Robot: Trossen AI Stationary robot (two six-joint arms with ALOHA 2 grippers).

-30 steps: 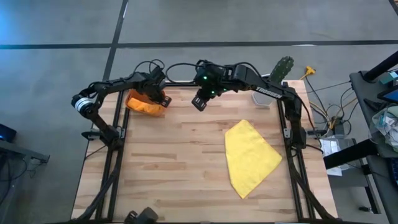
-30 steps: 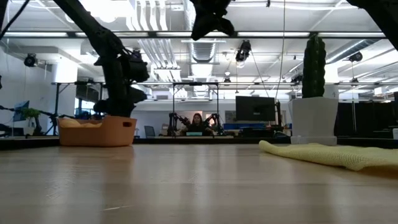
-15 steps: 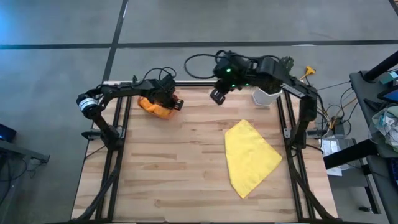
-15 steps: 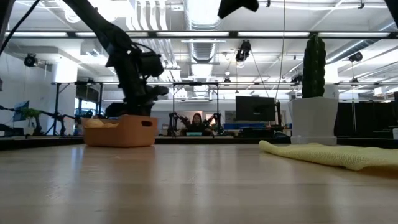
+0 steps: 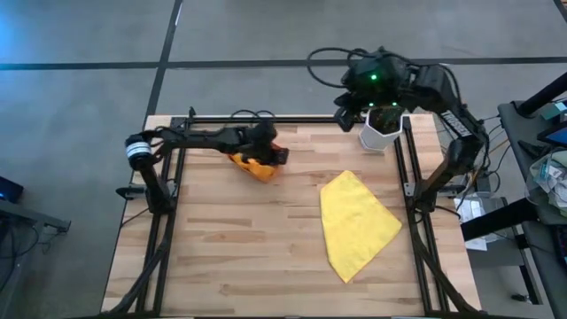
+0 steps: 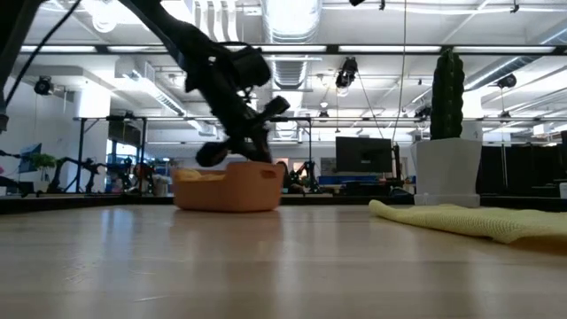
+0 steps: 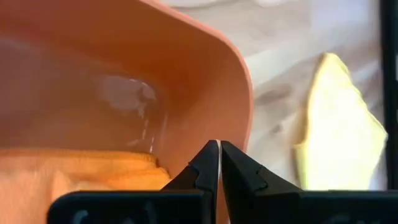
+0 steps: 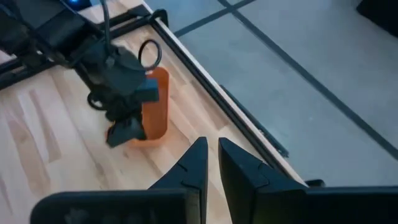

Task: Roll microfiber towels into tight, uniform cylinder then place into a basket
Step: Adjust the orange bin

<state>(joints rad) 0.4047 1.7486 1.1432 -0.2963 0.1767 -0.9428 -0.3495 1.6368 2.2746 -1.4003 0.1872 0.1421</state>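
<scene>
Basket gripped by left fingers, yellow towel flat nearby

Low view: left tool sits at the basket, coming down at a slant over its rim; fingers are pinched together. Basket rests on the tabletop, left of centre, with an orange towel showing above its rim. Yellow towel lies flat on the right, well apart from the basket. White pot with cactus stands behind the yellow towel.
</scene>
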